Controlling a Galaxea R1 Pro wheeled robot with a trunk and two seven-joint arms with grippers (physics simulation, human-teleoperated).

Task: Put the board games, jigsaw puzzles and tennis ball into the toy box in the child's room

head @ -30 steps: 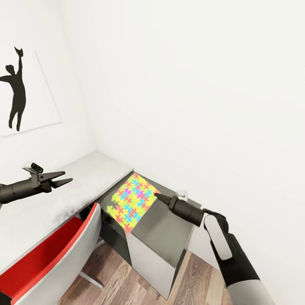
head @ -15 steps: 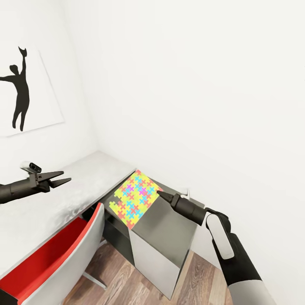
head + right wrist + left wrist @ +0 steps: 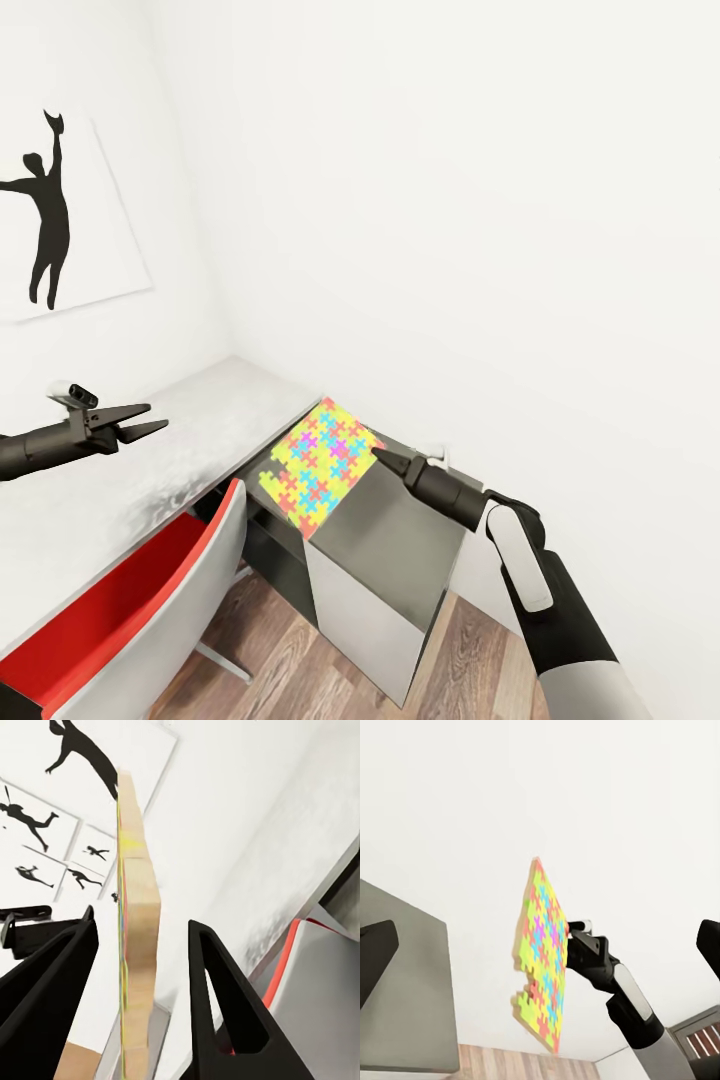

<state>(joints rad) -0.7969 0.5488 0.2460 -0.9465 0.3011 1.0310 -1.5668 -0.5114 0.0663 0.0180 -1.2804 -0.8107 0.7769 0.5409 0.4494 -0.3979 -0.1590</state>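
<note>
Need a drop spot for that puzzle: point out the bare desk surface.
The jigsaw puzzle sits between the right tool's fingers over the lower dark wing; the wing's top toward the robot is bare. The pale desk top below the left tool is bare too. The red chair crowds its front edge.

Your right claw [image 3: 381,456] holds the jigsaw puzzle [image 3: 320,465] by one edge, the sheet reaching out ahead of it above the worktop [image 3: 395,540] wing. Your left claw [image 3: 150,419] hangs well apart, over the higher worktop, the chair [image 3: 150,620] below it.
</note>
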